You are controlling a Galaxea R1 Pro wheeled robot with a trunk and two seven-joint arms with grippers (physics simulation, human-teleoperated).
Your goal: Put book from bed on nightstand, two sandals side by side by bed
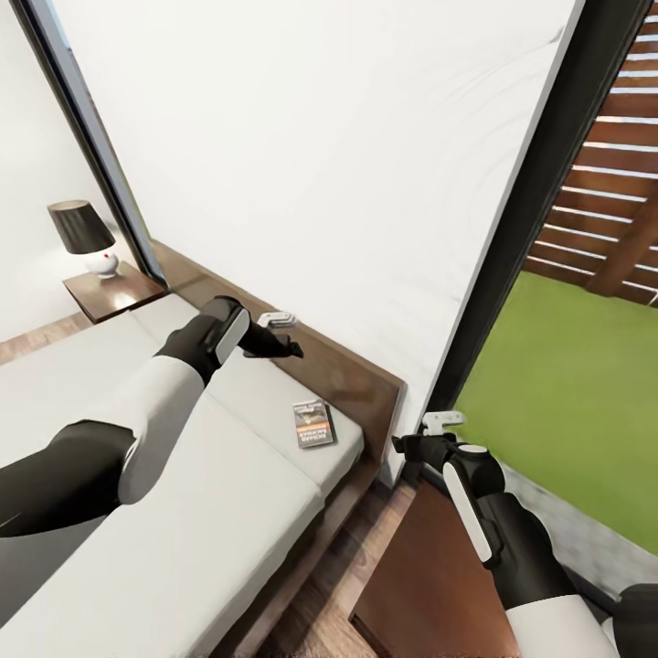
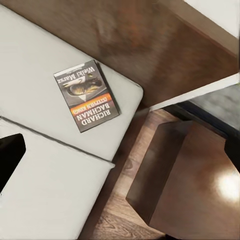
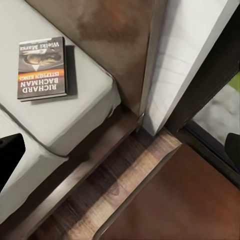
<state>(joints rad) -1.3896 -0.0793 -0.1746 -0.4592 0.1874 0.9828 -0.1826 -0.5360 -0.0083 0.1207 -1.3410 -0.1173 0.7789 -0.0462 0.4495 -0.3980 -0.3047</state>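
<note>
Grey-cover book (image 1: 313, 424) flat on bed (image 1: 183, 512), btwn left gripper (image 1: 278, 322) & right gripper (image 1: 442, 421).

The bed (image 1: 183, 548) runs off the head view's lower-left edge, and the left arm covers part of its mattress. The near nightstand (image 1: 429, 585) is cut by the bottom edge and partly hidden behind the right arm. In the head view the book (image 1: 313, 424) has lettering too small to read. The headboard (image 2: 150, 45) is blurred in the left wrist view.

Three downward views sharing book (image 1: 313, 424)
</note>
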